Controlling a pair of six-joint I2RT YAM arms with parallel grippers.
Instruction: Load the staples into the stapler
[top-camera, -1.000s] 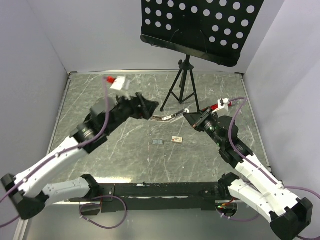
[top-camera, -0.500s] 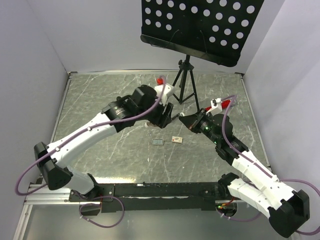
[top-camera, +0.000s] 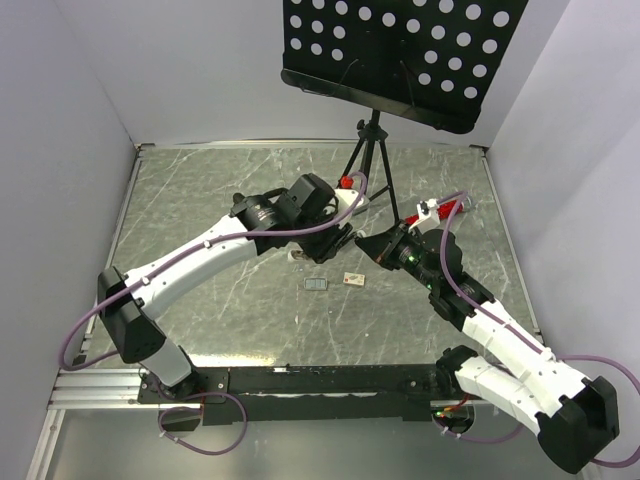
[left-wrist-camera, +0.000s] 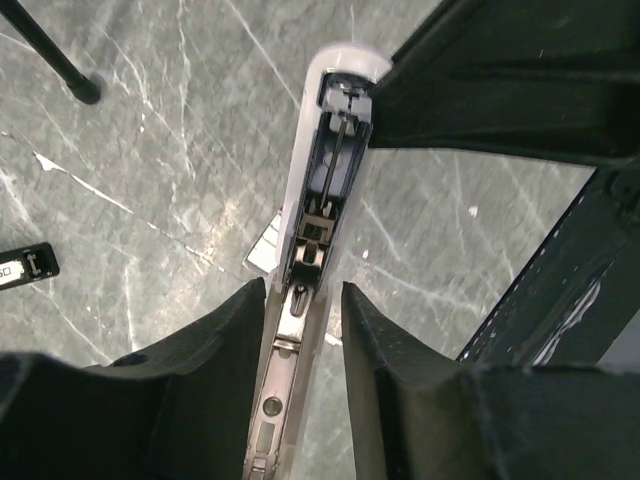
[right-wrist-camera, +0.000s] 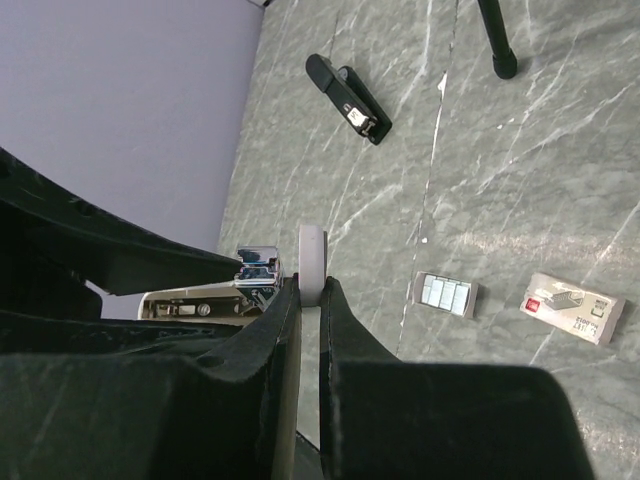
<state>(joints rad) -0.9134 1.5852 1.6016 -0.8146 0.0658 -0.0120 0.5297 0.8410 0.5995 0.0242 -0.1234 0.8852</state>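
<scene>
The white stapler (left-wrist-camera: 325, 150) is held off the table, swung open, its metal channel facing the left wrist camera. My right gripper (right-wrist-camera: 310, 285) is shut on its white plastic arm (right-wrist-camera: 311, 258), with the chrome magazine (right-wrist-camera: 255, 268) just to the left. My left gripper (left-wrist-camera: 303, 295) straddles the stapler's channel. Its left finger (left-wrist-camera: 225, 340) lies against the stapler, and a narrow gap shows beside the right finger. The two grippers meet mid-table in the top view, left (top-camera: 330, 245) and right (top-camera: 368, 240). The staples (top-camera: 316, 284) (right-wrist-camera: 446, 294) lie on the table below them, untouched.
A small tan-and-white box (top-camera: 352, 279) (right-wrist-camera: 577, 307) lies right of the staples. A small black device (right-wrist-camera: 348, 98) (left-wrist-camera: 25, 266) lies on the marble-patterned table. A music stand's tripod (top-camera: 370, 170) stands just behind the grippers, one foot (left-wrist-camera: 85, 92) near the stapler. Walls close in on three sides.
The left arm has swung right and down to the stapler, and its jaws have narrowed around it. The right gripper has kept its hold and shifted slightly left.
</scene>
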